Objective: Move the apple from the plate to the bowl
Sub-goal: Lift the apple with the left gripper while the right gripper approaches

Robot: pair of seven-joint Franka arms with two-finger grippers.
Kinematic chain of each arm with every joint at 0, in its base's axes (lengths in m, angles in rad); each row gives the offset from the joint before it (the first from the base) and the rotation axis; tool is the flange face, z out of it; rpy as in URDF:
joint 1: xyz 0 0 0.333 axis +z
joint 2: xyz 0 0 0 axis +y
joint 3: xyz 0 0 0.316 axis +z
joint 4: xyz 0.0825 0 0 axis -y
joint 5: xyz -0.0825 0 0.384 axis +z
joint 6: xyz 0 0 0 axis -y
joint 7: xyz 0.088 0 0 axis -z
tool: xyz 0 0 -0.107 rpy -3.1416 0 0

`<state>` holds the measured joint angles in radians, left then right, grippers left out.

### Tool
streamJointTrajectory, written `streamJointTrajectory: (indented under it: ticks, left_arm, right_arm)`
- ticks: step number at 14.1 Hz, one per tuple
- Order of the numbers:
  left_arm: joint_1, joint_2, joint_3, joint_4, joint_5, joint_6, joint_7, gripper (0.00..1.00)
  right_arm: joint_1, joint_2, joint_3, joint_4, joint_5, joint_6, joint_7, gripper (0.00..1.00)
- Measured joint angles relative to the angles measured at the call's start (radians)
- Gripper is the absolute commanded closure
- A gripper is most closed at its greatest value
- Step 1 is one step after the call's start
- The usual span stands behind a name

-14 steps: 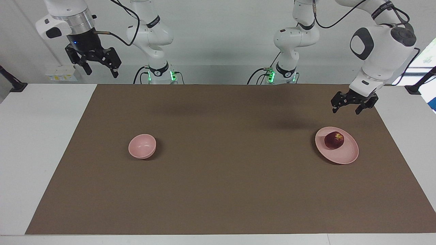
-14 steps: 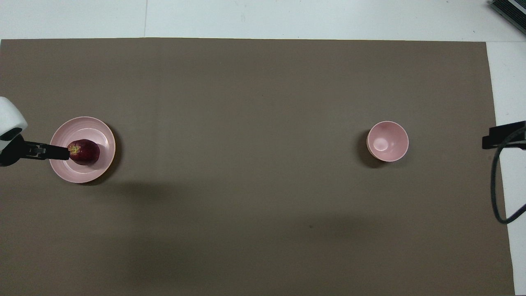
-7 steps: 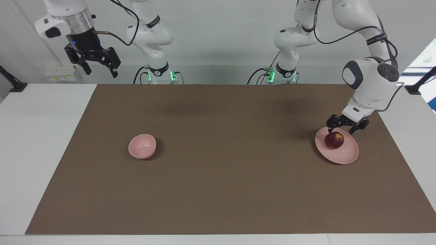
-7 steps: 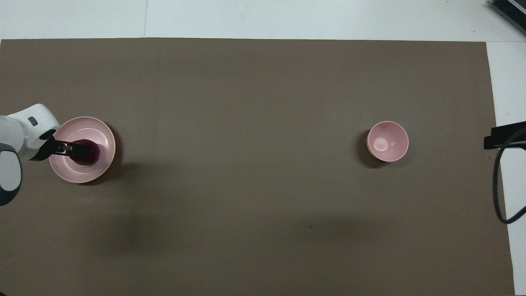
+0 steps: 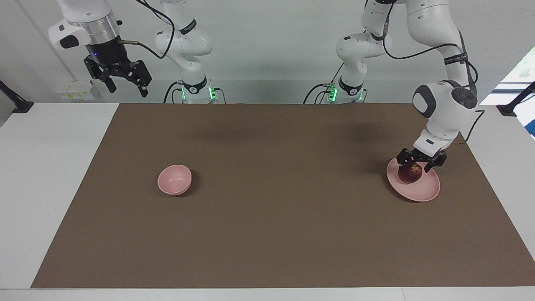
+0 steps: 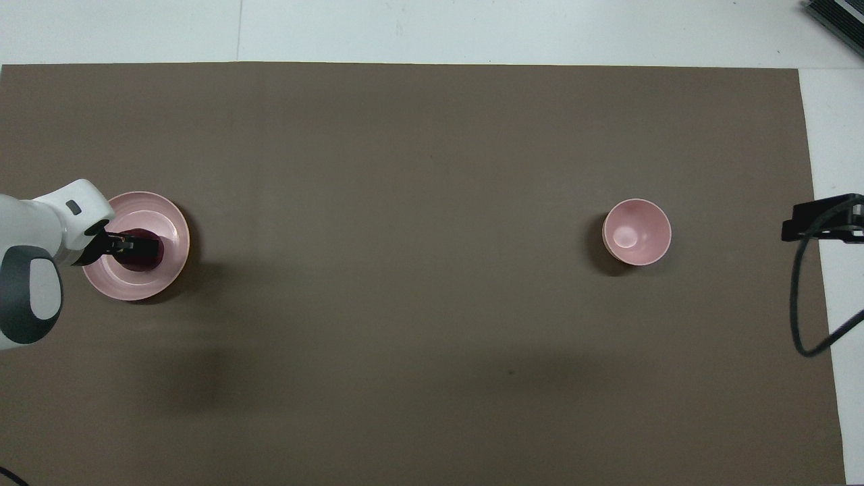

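The dark red apple (image 5: 410,175) lies on the wide pink plate (image 5: 423,191) toward the left arm's end of the table. My left gripper (image 5: 414,166) is low over the plate, open, with one finger on each side of the apple's top. In the overhead view the left gripper (image 6: 128,244) covers part of the apple (image 6: 150,252) on the plate (image 6: 135,287). The small deep pink bowl (image 5: 174,179) stands empty toward the right arm's end, and also shows in the overhead view (image 6: 636,231). My right gripper (image 5: 127,90) waits, open and empty, high above the table's edge at its own end.
A brown mat (image 5: 267,217) covers most of the white table (image 5: 50,175). The plate and the bowl are the only things on it, with a wide bare stretch of mat between them. The right arm's hand and cable (image 6: 820,223) show at the overhead view's edge.
My left gripper has come down from above the mat to the apple on the plate, and its fingers now straddle the apple. The right gripper has shifted only slightly.
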<state>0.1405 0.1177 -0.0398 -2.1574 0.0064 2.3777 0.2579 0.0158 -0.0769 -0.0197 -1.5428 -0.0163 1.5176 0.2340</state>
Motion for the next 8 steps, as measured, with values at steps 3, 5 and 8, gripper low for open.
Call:
streamJointTrajectory:
  ticks: [3, 5, 8]
  left_arm:
    - [0.0, -0.002, 0.0, 0.0, 0.0, 0.001, 0.0, 1.0]
    - [0.0, -0.002, 0.0, 0.001, 0.0, 0.001, 0.0, 1.0]
    - [0.0, -0.014, -0.004, 0.017, 0.0, -0.031, 0.0, 1.0]
  right_arm:
    - [0.058, 0.01, 0.002, -0.025, 0.003, 0.052, 0.158, 0.0]
    - [0.081, 0.023, 0.004, -0.036, 0.042, 0.086, 0.256, 0.0]
    - [0.082, 0.047, 0.003, -0.048, 0.097, 0.139, 0.357, 0.0]
